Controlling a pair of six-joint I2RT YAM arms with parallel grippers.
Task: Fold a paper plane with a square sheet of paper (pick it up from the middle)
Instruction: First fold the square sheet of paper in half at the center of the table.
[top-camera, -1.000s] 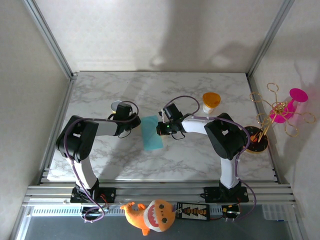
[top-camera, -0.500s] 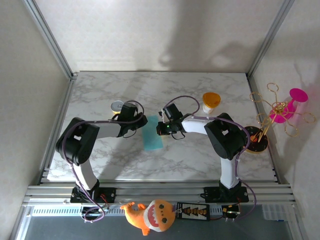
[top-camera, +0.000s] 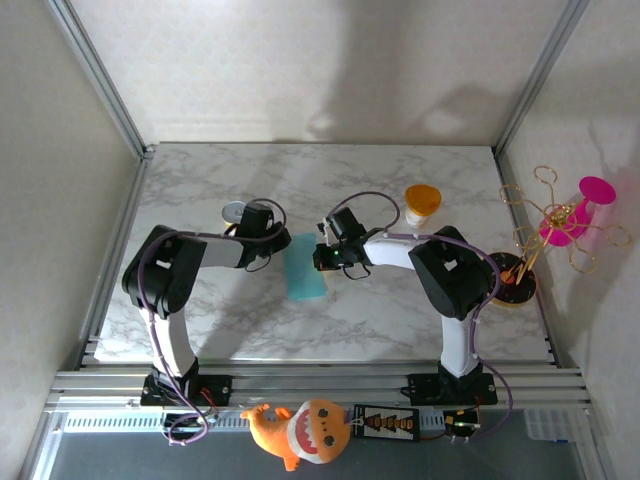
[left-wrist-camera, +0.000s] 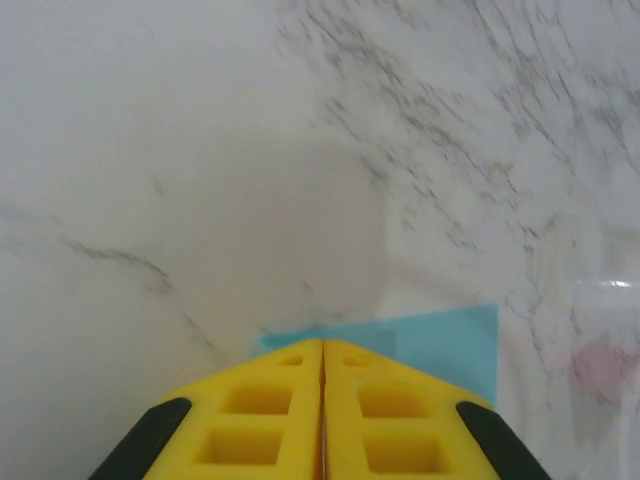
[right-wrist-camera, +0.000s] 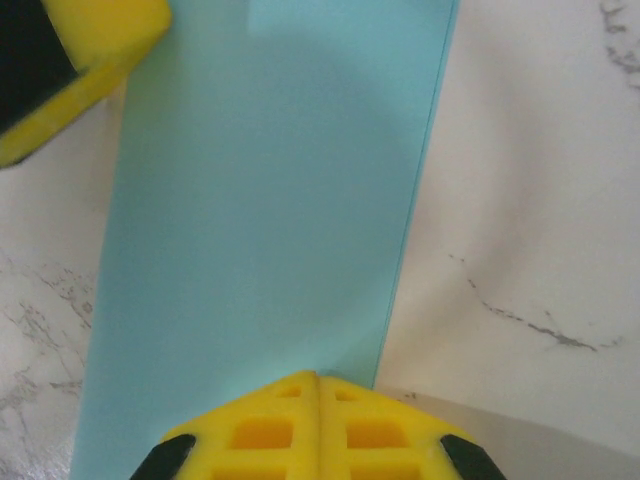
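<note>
The teal-blue sheet of paper (top-camera: 305, 268) lies flat mid-table as a narrow upright rectangle, not a pointed dart. My left gripper (top-camera: 283, 243) is shut, its yellow tips resting at the paper's far left corner; the left wrist view has the tips (left-wrist-camera: 322, 342) together with teal paper (left-wrist-camera: 440, 340) just beyond them. From the right, my right gripper (top-camera: 322, 258) is also shut, its tips (right-wrist-camera: 318, 375) down on the paper (right-wrist-camera: 260, 200) near its right edge. One left fingertip (right-wrist-camera: 70, 50) shows at the sheet's far corner. Neither gripper has paper between its jaws.
An orange cup (top-camera: 422, 203) stands behind the right arm and a small silver-topped can (top-camera: 234, 212) behind the left gripper. At the right edge are a gold wire stand with a pink piece (top-camera: 562, 220) and a dark bowl (top-camera: 512, 283). An orange plush toy (top-camera: 300, 428) sits on the front rail.
My left gripper has slid right and slightly away, from left of the paper onto its far left corner. The right arm and the paper have stayed put.
</note>
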